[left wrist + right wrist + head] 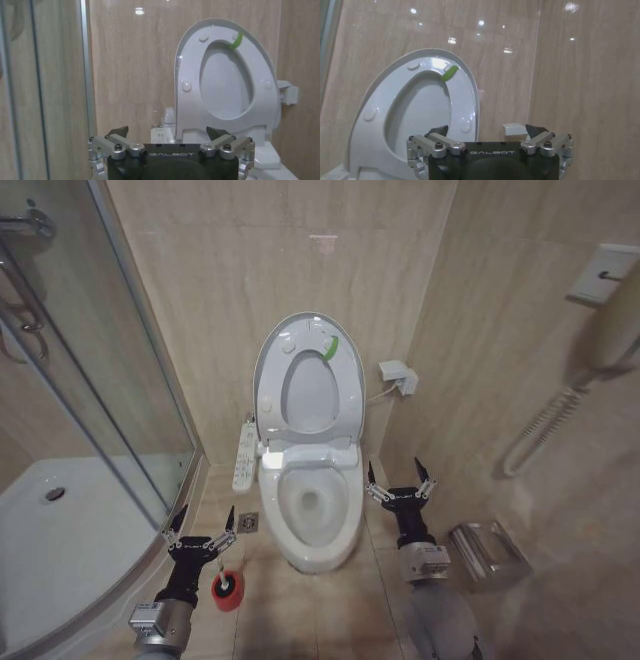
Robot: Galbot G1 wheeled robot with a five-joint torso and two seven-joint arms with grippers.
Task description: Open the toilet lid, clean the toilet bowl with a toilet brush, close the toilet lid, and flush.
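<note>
Nearest, at about 7 o'clock in the head view: left gripper (pixel 203 532), fingers spread apart, holding nothing, just above the red cup holder (pixel 228 590) on the floor. The toilet brush handle can be made out, short and white, sticking up from the red cup with a dark spot in it. Risk: coming down off-centre could knock the small cup over or skate it across the tile. The curved shower rail (pixel 150 530) sits right at the left arm's 9 o'clock side, so an elbow swing outward could hit the glass.

At 5 o'clock: right gripper (pixel 400 485), fingers also apart and empty, hovering just beside the toilet bowl (pixel 318 525) rim. A metal box (pixel 487 555) is mounted on the side wall close by, near its 3 o'clock, so little room that way.

Centre: bowl open, seat and toilet lid (pixel 305 370) both raised upright against the back wall at 12 o'clock, green strip near the top. Risk: a brush or arm bumping the raised pair could tip it down onto the gripper. The button panel (pixel 245 455) juts out at the bowl's 9 o'clock side and is easy to press by accident.

Open floor is mainly the strips either side of the bowl and in front of it. A drain (pixel 248 523) sits between bowl and left gripper.
</note>
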